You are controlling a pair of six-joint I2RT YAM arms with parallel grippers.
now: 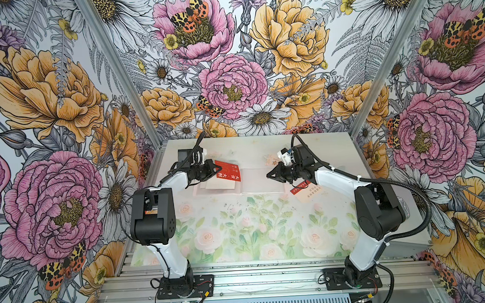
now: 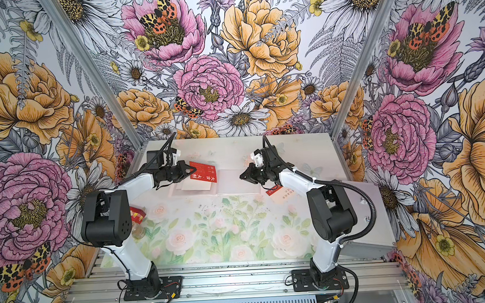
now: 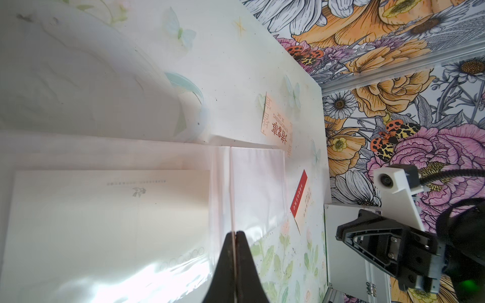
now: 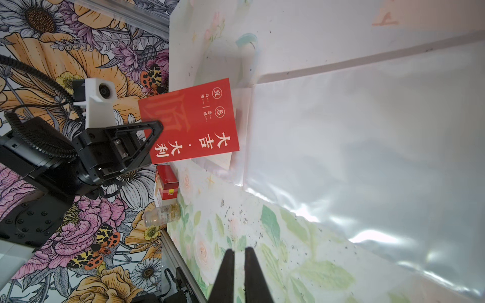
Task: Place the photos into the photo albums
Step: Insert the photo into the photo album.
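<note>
While the pale pink photo album [image 1: 261,179] lies open on the rose-print table [image 1: 239,228], the glossy clear pocket of its left page holds a cream card [image 3: 105,223], seen through the plastic. The left gripper [image 1: 219,167] is clamped on one edge of a red card [image 1: 227,171] with white Chinese characters, holding it tilted over the inner part of that left page. The right gripper [image 1: 268,175] hangs above the album's right page, its jaws drawn nearly together with nothing between them. A red-and-cream card [image 1: 304,187] lies just beside the album's right edge, and a peach card [image 3: 275,123] lies beyond its far edge. A red-and-white box [image 2: 137,214] and a small bottle [image 4: 162,215] lie well off the album's left side.
</note>
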